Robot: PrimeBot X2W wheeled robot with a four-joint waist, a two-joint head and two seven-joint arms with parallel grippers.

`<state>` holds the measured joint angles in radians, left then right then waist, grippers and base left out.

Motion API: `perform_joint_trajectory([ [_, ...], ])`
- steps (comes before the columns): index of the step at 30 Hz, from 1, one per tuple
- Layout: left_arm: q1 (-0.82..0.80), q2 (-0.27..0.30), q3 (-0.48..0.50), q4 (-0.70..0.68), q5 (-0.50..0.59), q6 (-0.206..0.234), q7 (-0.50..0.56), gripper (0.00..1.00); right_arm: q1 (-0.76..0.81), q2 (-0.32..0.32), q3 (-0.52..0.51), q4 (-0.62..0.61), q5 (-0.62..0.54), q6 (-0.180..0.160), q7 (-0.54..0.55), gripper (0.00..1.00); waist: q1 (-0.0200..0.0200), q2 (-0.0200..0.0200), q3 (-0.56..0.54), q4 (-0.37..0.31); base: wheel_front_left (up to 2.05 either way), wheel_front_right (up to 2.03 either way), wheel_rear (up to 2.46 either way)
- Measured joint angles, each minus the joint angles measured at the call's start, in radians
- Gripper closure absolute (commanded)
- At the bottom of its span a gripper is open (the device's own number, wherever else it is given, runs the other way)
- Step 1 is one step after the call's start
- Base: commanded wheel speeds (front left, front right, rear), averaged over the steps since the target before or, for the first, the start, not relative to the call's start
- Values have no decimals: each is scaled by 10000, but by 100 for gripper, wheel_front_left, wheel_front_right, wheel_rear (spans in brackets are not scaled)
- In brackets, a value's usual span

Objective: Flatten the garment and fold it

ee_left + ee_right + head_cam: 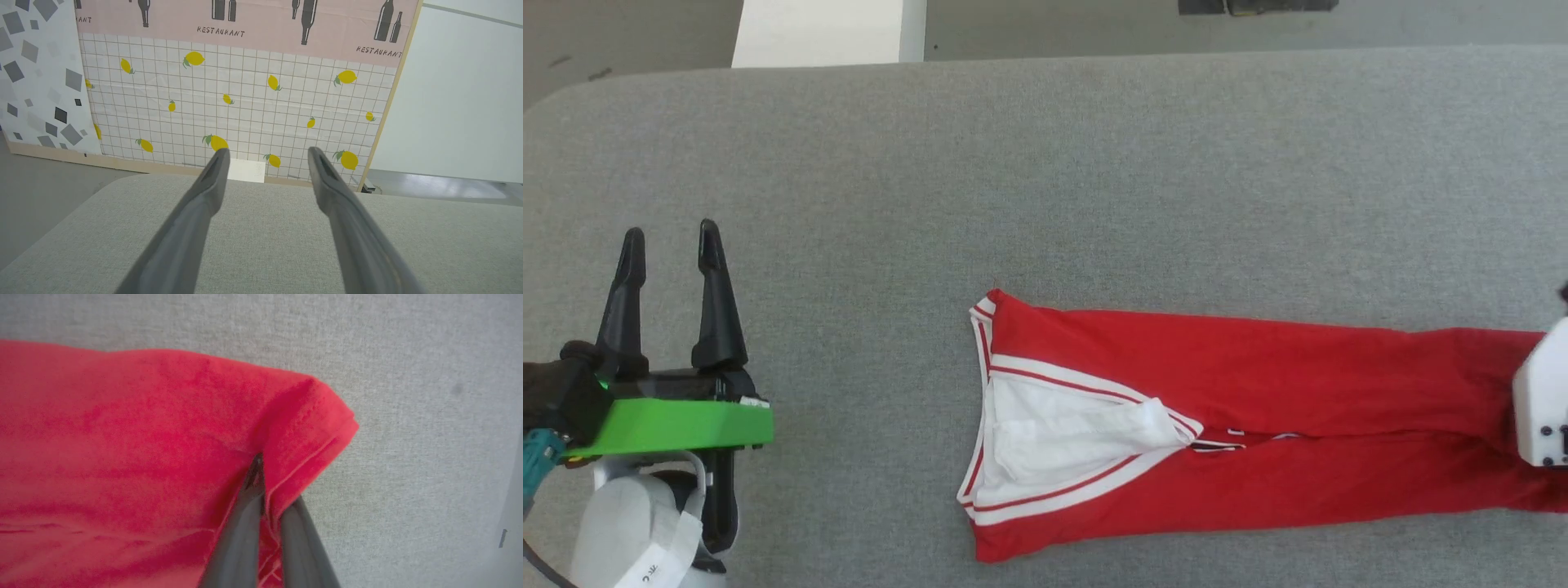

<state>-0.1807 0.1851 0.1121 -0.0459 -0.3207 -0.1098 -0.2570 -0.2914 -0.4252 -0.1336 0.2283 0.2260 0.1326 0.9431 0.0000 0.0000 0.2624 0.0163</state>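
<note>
The red garment (1258, 425) lies on the grey table (1045, 180) folded into a long band running left to right, its white sleeves with red-white trim (1062, 441) folded inward at the left end. My left gripper (670, 245) hovers open well to the left of it, nothing between its fingers (204, 196). At the right edge of the head view only my right arm's white housing (1543, 400) appears over the garment's right end. In the right wrist view the right gripper (261, 469) is shut on a corner of the red fabric (163, 437), pinching a fold near the hem.
The grey padded table has a rounded corner at the far left (572, 90). Beyond it stand a lemon-patterned panel (245, 102) and a white wall (461, 102). A white block (825, 33) sits behind the table's far edge.
</note>
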Motion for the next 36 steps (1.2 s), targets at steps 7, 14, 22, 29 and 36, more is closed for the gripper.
perform_joint_trajectory([
  [7,346,-90,-2,-2,215,-44,0,0,237,-357,1396,-2111,867,-2,1469,100,0,0,-538,-63,0,0,0],
  [14,593,-274,-10,-12,228,-84,-2,0,405,259,3066,-3756,2238,-6,2159,100,0,0,-977,57,0,0,0],
  [22,718,-290,17,-31,215,-127,-2,0,-324,1672,4437,-2817,2456,-6,1112,100,0,0,-928,485,0,0,0],
  [29,727,-311,-13,13,199,-130,-2,0,-1268,2865,5417,-1239,2412,-6,171,100,0,0,-790,923,0,0,0],
  [36,712,-420,-153,61,125,-132,-2,0,-1845,3538,5929,347,2318,-6,-826,100,0,0,-602,1344,0,0,0],
])
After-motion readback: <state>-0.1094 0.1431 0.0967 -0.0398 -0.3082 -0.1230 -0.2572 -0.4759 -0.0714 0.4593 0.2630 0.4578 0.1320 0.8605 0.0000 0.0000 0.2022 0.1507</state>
